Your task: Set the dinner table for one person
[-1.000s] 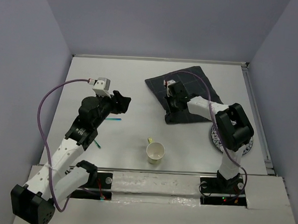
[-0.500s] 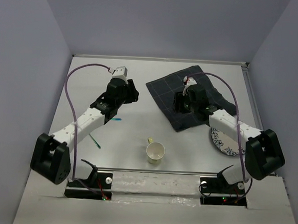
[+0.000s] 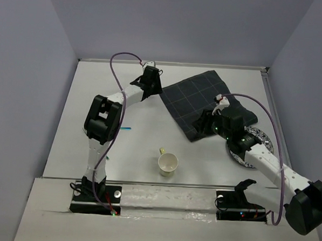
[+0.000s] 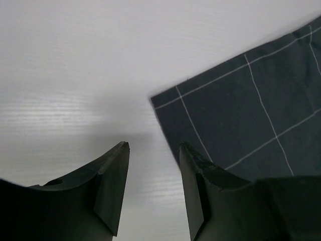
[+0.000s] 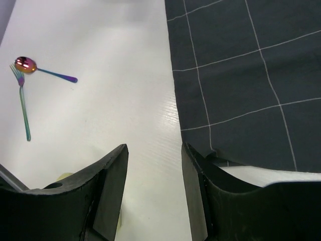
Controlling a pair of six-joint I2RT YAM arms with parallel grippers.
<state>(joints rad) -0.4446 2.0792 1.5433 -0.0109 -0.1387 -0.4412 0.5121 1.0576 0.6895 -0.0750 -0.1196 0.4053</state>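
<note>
The dinner table (image 3: 97, 95) is a white top. A dark checked cloth (image 3: 197, 98) lies flat at its far right. My left gripper (image 3: 155, 91) is open just off the cloth's left corner (image 4: 168, 100), with only bare table between its fingers (image 4: 114, 173). My right gripper (image 3: 200, 122) is open at the cloth's near corner; its right finger (image 5: 198, 186) sits at the cloth edge (image 5: 230, 100) and nothing is held. A cream cup (image 3: 168, 163) stands near the front middle. A patterned plate (image 3: 257, 139) shows partly under my right arm.
A spoon (image 3: 125, 128) and a fork (image 3: 105, 156) lie left of the cup; both also show in the right wrist view, spoon (image 5: 26, 65) above fork (image 5: 23, 108). Grey walls close in the table on three sides.
The right gripper opened, let go of the cloth and drew back to its near corner. The left arm stretched far out to the cloth's left corner. The cloth now lies spread flatter.
</note>
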